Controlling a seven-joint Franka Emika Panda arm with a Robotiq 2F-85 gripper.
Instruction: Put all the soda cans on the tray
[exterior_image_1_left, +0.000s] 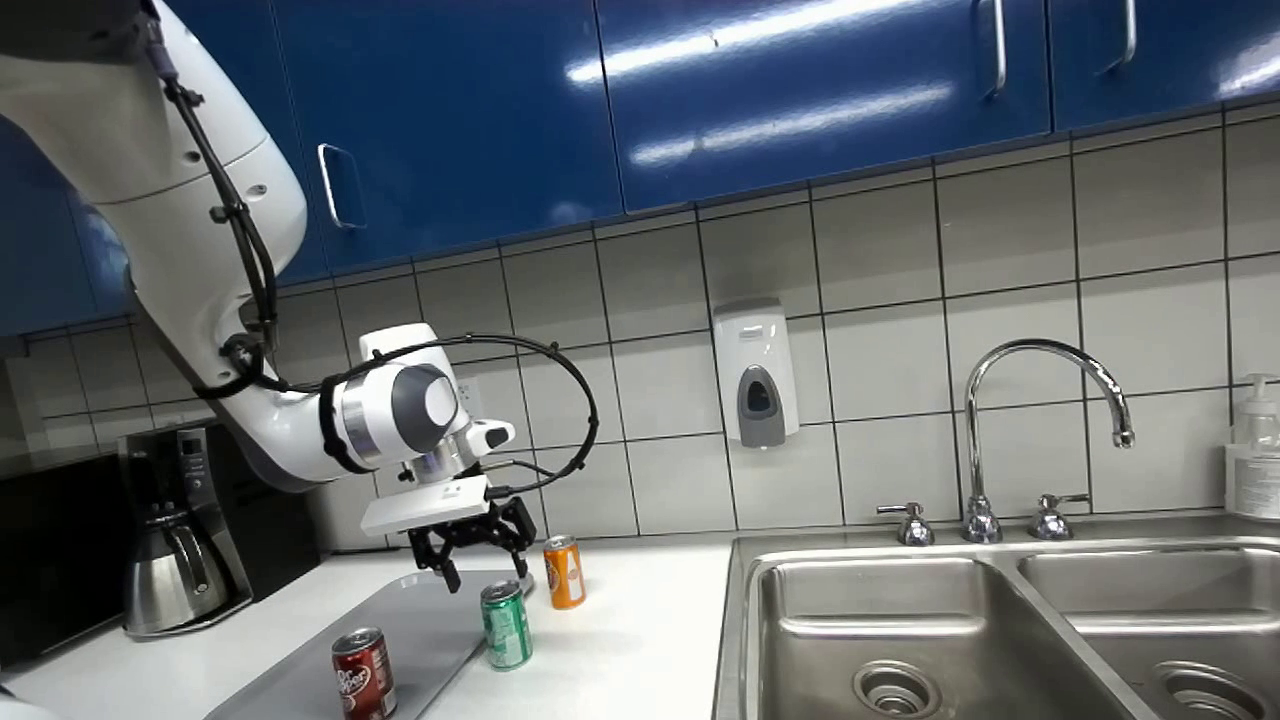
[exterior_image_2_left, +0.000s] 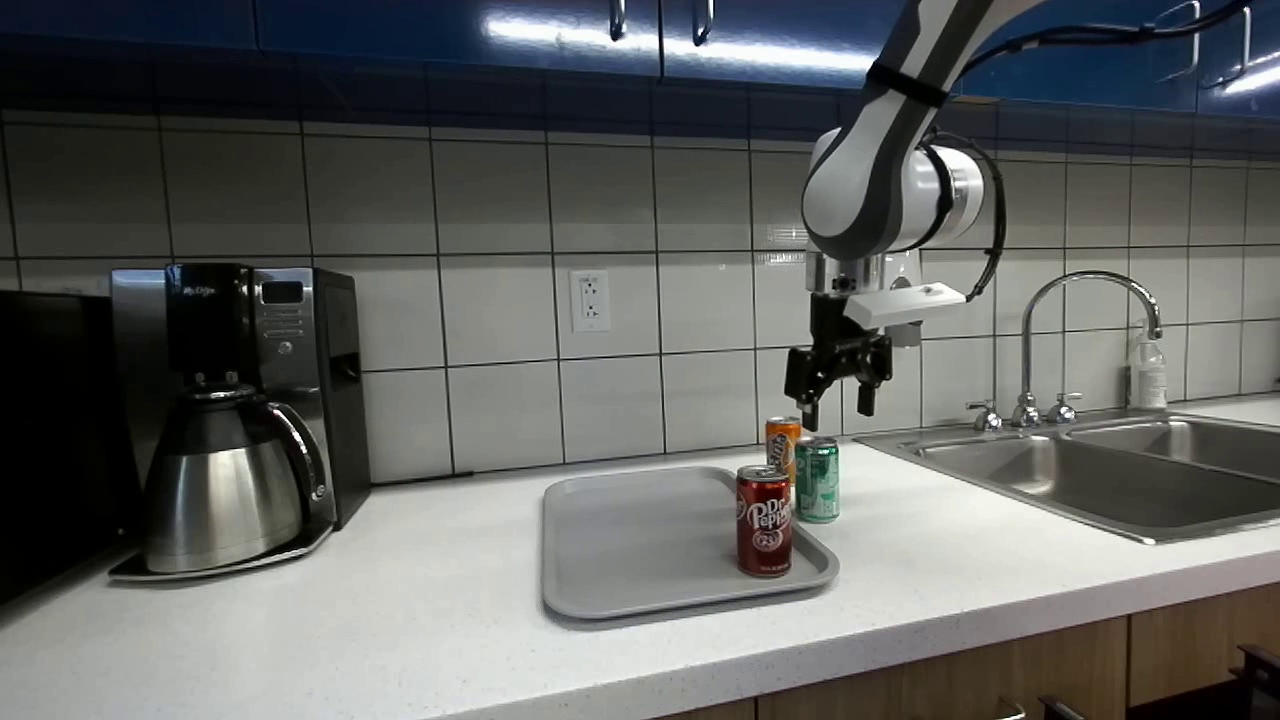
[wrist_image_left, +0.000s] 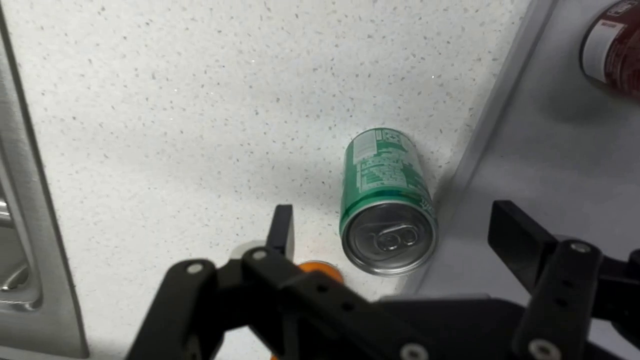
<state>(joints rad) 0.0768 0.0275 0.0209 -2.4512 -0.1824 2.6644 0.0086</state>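
Note:
The pale grey tray (exterior_image_1_left: 405, 615) (exterior_image_2_left: 630, 540) lies flat on the white counter. The red can (exterior_image_1_left: 364, 672) (exterior_image_2_left: 764, 525) stands upright on the tray near its sink-side edge; part of it shows in the wrist view (wrist_image_left: 617, 55). The green can (exterior_image_1_left: 507, 628) (exterior_image_2_left: 819, 482) (wrist_image_left: 382, 167) stands upright on the counter just beside the tray. The orange can (exterior_image_1_left: 565, 573) (exterior_image_2_left: 782, 440) stands on the counter nearer the wall; in the wrist view (wrist_image_left: 322, 269) a finger mostly hides it. My gripper (exterior_image_1_left: 488, 577) (exterior_image_2_left: 838, 412) (wrist_image_left: 392, 225) is open and empty, above the cans, its fingers apart from the green can.
The coffee maker (exterior_image_1_left: 180, 540) (exterior_image_2_left: 230, 420) stands at the coffee-pot end of the counter. The steel double sink (exterior_image_1_left: 870, 610) (exterior_image_2_left: 1040, 490) with its faucet (exterior_image_1_left: 1040, 350) is on the opposite side. The tiled wall (exterior_image_1_left: 650, 470) with a soap dispenser (exterior_image_1_left: 755, 370) runs behind the counter.

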